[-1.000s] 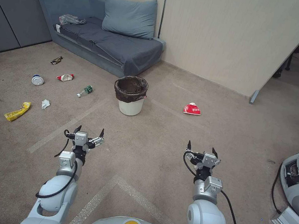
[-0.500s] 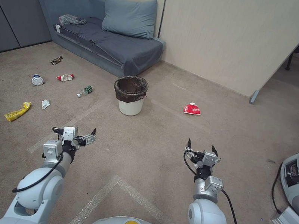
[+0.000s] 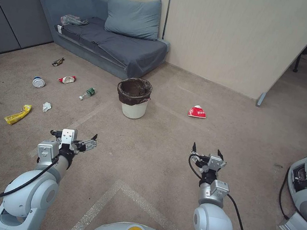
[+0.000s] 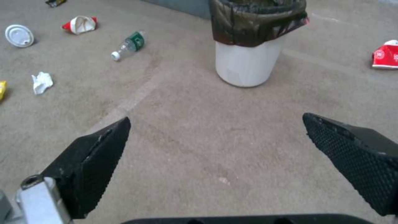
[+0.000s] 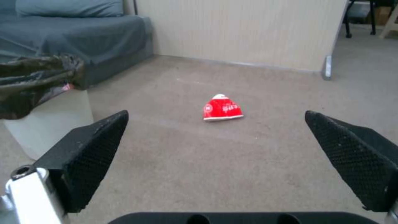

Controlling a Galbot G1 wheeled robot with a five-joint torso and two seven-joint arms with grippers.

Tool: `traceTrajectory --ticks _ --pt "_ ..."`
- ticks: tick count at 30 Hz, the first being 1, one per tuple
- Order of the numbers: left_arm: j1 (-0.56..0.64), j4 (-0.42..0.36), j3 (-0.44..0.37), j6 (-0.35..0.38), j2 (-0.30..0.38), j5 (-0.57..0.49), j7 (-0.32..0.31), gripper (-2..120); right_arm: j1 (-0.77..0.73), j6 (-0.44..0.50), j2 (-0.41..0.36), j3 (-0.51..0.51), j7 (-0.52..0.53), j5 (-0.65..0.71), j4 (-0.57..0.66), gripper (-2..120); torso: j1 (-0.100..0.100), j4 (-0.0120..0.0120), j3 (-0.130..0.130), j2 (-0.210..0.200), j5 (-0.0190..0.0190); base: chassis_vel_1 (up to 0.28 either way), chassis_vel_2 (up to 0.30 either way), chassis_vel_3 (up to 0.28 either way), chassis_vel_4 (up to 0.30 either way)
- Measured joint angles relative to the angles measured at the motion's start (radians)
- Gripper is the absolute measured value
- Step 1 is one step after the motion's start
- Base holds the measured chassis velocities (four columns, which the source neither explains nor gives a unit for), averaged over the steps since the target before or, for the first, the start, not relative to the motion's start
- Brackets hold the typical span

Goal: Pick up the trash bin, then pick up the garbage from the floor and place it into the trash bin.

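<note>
The trash bin [image 3: 133, 99] stands upright on the floor [image 3: 156, 146] at the middle of the head view, a white tub with a dark bag folded over its rim, just in front of the blue sofa [image 3: 107, 41]; in the left wrist view the bin [image 4: 248, 56] sits straight ahead between the gripper's fingers, well apart from them; in the right wrist view only its side [image 5: 45, 121] shows at the frame's left edge.

The garbage lies scattered on the carpet; a crushed red cup [image 3: 197, 112] to the right of the bin, alone; to the left of the bin a clear bottle with a green label [image 3: 87, 93], another crushed red-and-white cup [image 3: 67, 79], a round blue-and-white cup [image 3: 38, 82], a crumpled white paper [image 3: 46, 106], a yellow wrapper [image 3: 17, 114] toward the left edge, and a dark shiny wrapper [image 3: 57, 61] nearer the sofa; none of it touches the bin.

The left gripper [image 3: 74, 137] hangs over the carpet at lower left of the head view, pointing forward and down, spread wide and holding nothing; the right gripper [image 3: 208, 151] hangs at lower right, also spread wide and empty, its fingers [image 5: 83, 161] framing the red cup [image 5: 222, 108] far ahead.

Pale tape strips [image 3: 109, 197] cross the carpet near the robot; a pillow [image 3: 133, 16] leans on the sofa.
</note>
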Motion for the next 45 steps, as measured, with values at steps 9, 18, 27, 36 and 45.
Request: traceTrajectory --ticks 9,18,27,36,45 --pt "-0.017 0.006 0.008 -0.004 -0.001 0.004 0.002 100 0.009 -0.008 0.000 -0.002 0.002 0.005 -0.004 100 0.000 0.0000 0.000 0.000 0.0001 -0.023 0.020 0.013 -0.024" --pt "-0.024 0.013 0.011 -0.004 -0.003 0.008 0.006 100 0.013 -0.009 0.000 -0.005 0.001 0.007 -0.007 100 0.000 0.0001 0.000 0.000 0.0001 -0.115 0.117 0.117 -0.117" --pt "-0.019 0.016 0.006 -0.007 -0.004 0.011 0.010 100 0.014 -0.008 0.000 -0.005 0.000 0.007 -0.009 100 0.000 0.0002 0.000 0.000 0.0002 -0.083 0.086 0.089 -0.090" --pt "-0.016 0.014 0.004 -0.010 -0.007 0.014 0.016 100 0.013 -0.009 0.000 -0.002 0.001 0.007 -0.010 100 0.000 0.0000 0.000 0.000 0.0001 -0.096 0.110 0.100 -0.114" --pt "-0.018 0.016 0.002 -0.016 -0.010 0.019 0.024 100 0.020 -0.008 0.000 -0.001 0.002 0.007 -0.016 100 0.000 -0.0001 0.000 0.000 -0.0003 -0.176 0.151 0.173 -0.165"
